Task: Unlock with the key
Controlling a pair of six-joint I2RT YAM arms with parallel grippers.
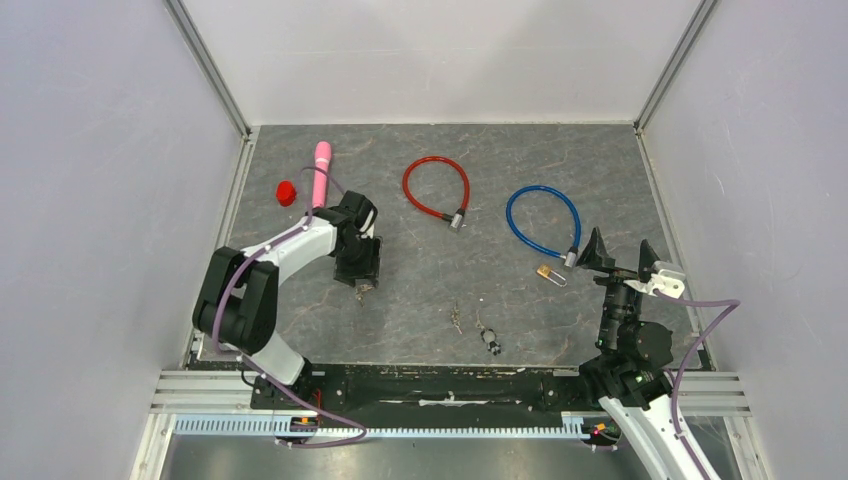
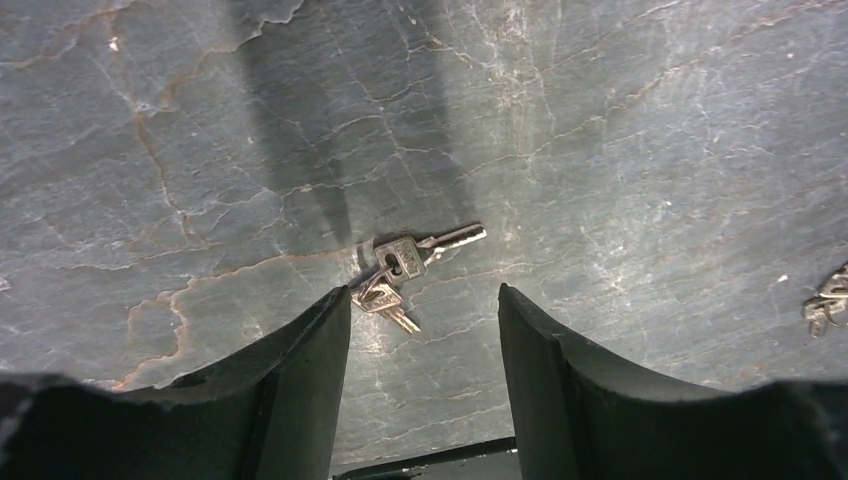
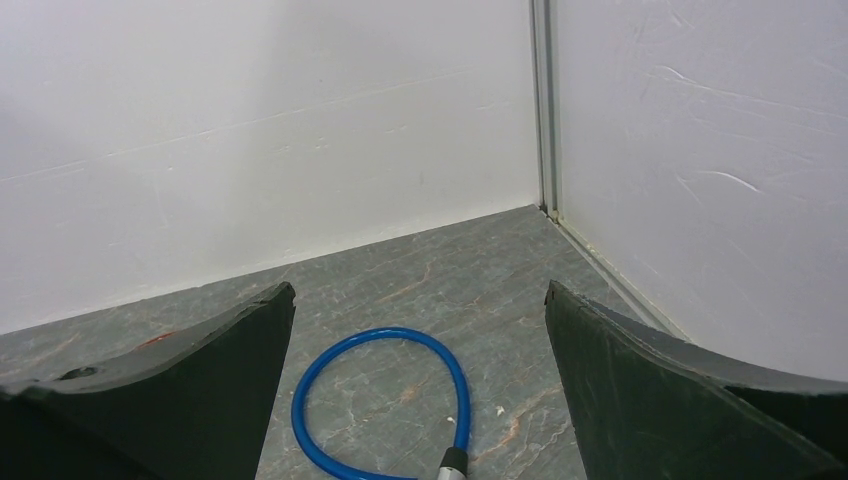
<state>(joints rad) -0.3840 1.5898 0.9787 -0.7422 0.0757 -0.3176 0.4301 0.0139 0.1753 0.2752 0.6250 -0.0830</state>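
Framing keys (image 2: 400,260), left tool (image 2: 425,292) partly open, right tool (image 3: 420,290) wide

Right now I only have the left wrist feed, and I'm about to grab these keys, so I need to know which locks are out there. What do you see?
Observer: Two locks lie farther out on the table: a red cable lock near the middle and a blue cable lock to its right.
Operator: Anything else lockable?
Observer: A small brass padlock lies beside the blue one's barrel end.
Operator: Where's the other arm?
Observer: The right gripper is open and empty, right by the blue cable lock.
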